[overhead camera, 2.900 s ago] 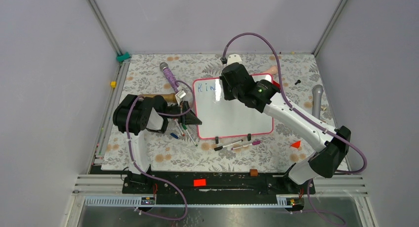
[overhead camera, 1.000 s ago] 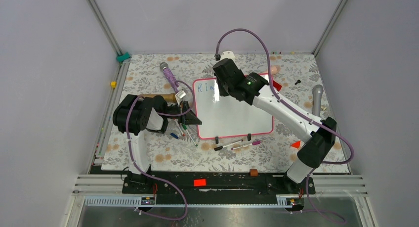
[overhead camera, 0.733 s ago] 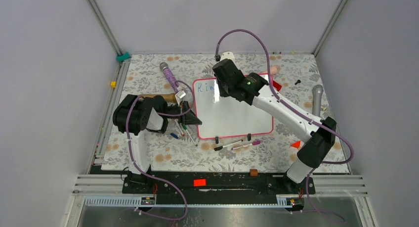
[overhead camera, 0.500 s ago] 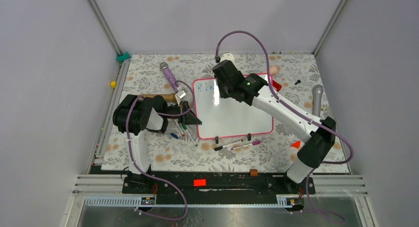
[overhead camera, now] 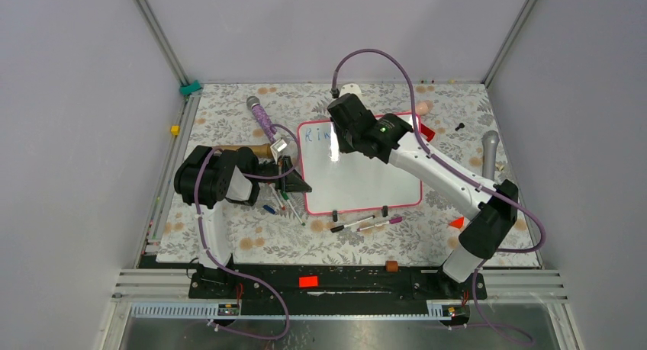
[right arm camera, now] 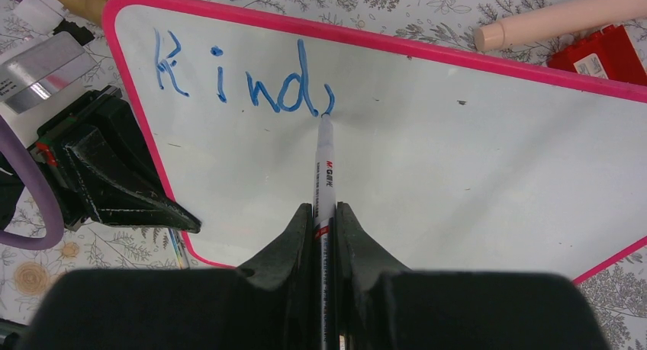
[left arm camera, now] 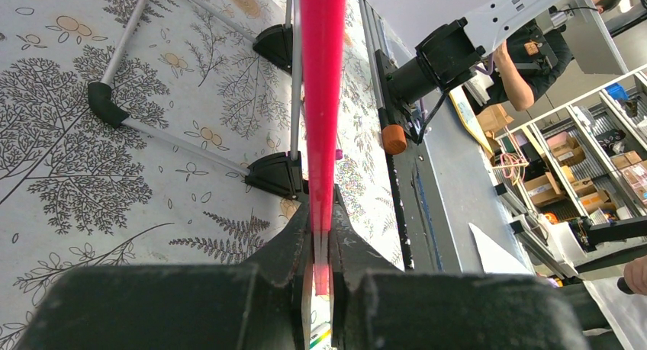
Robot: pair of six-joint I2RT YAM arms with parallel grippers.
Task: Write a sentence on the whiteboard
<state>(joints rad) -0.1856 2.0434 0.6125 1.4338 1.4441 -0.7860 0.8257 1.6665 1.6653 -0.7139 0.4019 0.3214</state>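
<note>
Whiteboard (overhead camera: pixel 362 175) flat, mid-table. My left gripper (left arm camera: pixel 321 236) pinches its 9 o'clock rim. Right gripper (right arm camera: pixel 326 210) is clamped on the marker (right arm camera: pixel 325 155), tip at the blue lettering (right arm camera: pixel 255 94), board's 11 o'clock. Mid-sentence, I judge; next stroke wants light, steady pressure toward 3 o'clock.

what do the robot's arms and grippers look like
Both the left arm and right arm are white links with chunky black joint housings. A purple cable loops along each. The right arm shows a small green light. The left gripper and right gripper have black wedge-shaped fingers.
</note>
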